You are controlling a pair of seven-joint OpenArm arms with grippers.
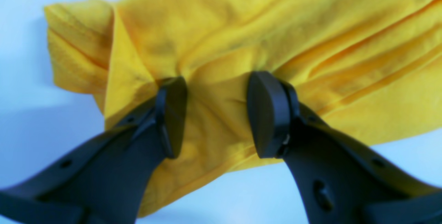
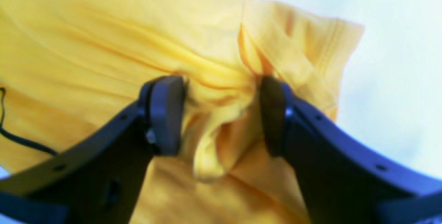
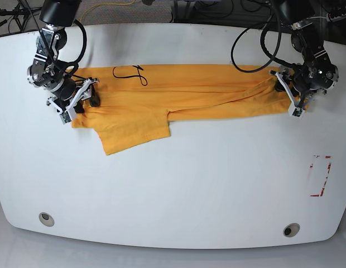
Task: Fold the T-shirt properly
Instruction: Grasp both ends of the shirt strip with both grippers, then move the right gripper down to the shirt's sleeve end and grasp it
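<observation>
The T-shirt [image 3: 178,97] lay stretched in a long band across the far half of the white table [image 3: 173,190], folded over lengthwise, with 1 sleeve [image 3: 134,131] flapping out toward the near side left of centre. A bit of black cursive lettering [image 3: 128,72] showed on its far edge.

Both arms worked at its 2 ends. In the base view the right gripper [image 3: 83,99] sat on the left end of the shirt, and the left gripper [image 3: 286,92] on the right end.

From the left wrist view, the left gripper [image 1: 214,113] had its jaws set apart with a bunch of yellow cloth [image 1: 241,37] between them — the fabric puckered at both pads, so it was grasping the shirt. The right wrist view showed much the same: the right gripper [image 2: 221,113] with a gathered fold [image 2: 210,148] hanging between its pads, cloth pressed against each side.

A small red outline [image 3: 320,176] was marked on the table, well apart from the shirt.
</observation>
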